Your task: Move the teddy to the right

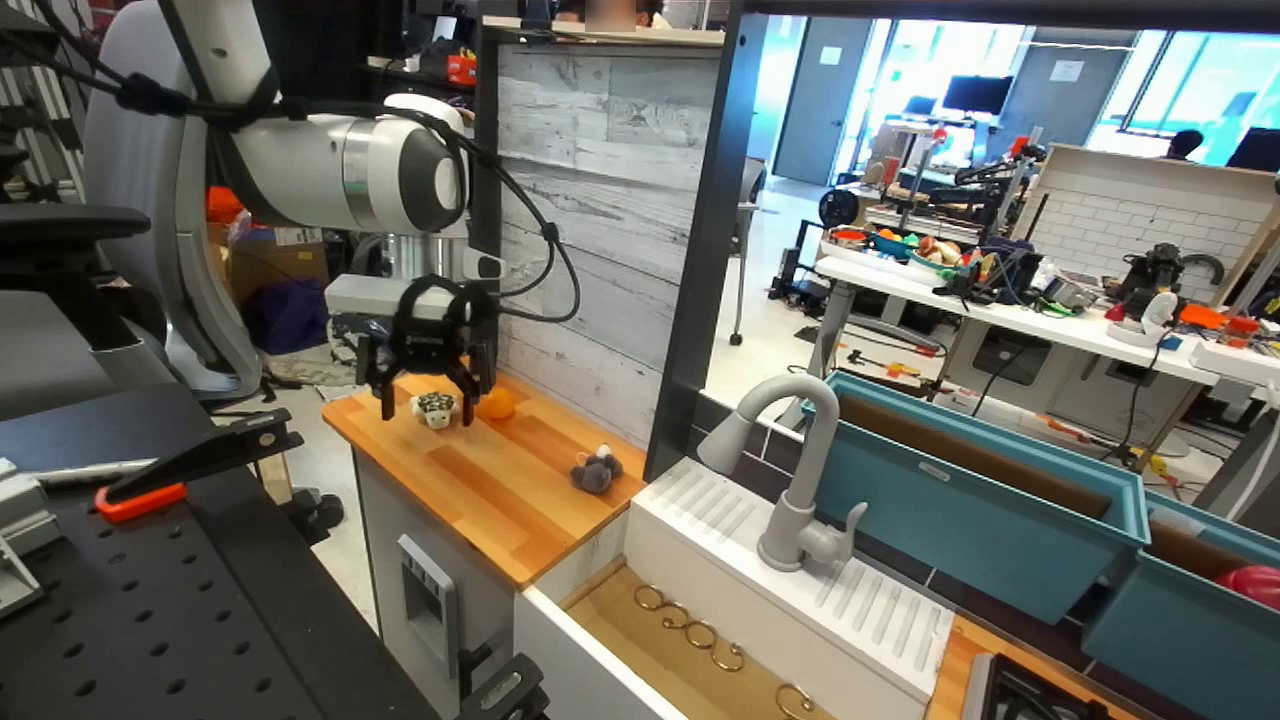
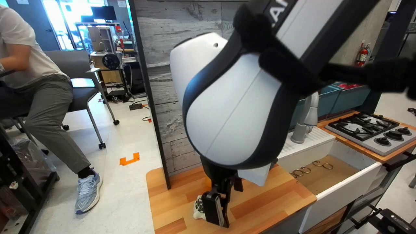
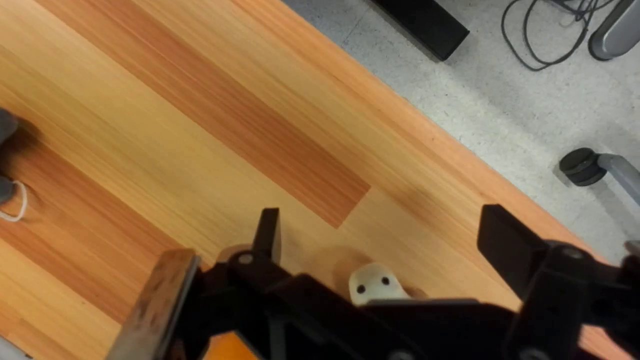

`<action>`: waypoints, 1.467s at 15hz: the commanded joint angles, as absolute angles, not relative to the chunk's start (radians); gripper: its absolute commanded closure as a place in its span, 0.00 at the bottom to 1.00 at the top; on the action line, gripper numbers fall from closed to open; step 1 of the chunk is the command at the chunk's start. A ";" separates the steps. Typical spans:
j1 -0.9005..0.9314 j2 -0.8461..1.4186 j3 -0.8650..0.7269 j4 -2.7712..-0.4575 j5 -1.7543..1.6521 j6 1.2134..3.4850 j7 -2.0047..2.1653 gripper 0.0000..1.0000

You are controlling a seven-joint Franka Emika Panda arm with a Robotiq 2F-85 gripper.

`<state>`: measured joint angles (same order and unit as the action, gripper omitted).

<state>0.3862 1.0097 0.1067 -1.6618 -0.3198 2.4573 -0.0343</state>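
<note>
The teddy (image 1: 436, 412) is a small pale toy with a dark-speckled back. It lies on the wooden counter in both exterior views, partly behind a finger in an exterior view (image 2: 198, 212). In the wrist view only its white face with two black eyes (image 3: 372, 283) shows; the gripper body hides the rest. My gripper (image 1: 427, 405) is open, pointing down with its fingers wide apart close around the teddy's place. The open fingers also show in an exterior view (image 2: 226, 203) and in the wrist view (image 3: 381, 222). I cannot tell whether a finger touches the teddy.
An orange ball (image 1: 497, 403) lies right beside the teddy. A dark grey plush lump (image 1: 595, 472) lies nearer the sink end of the counter (image 1: 500, 480). A plank wall (image 1: 590, 290) stands along the counter's back. A faucet (image 1: 795, 500) and open sink drawer are beyond.
</note>
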 commanded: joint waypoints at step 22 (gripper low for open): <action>0.445 1.164 0.090 -1.491 -0.421 2.589 -0.197 0.73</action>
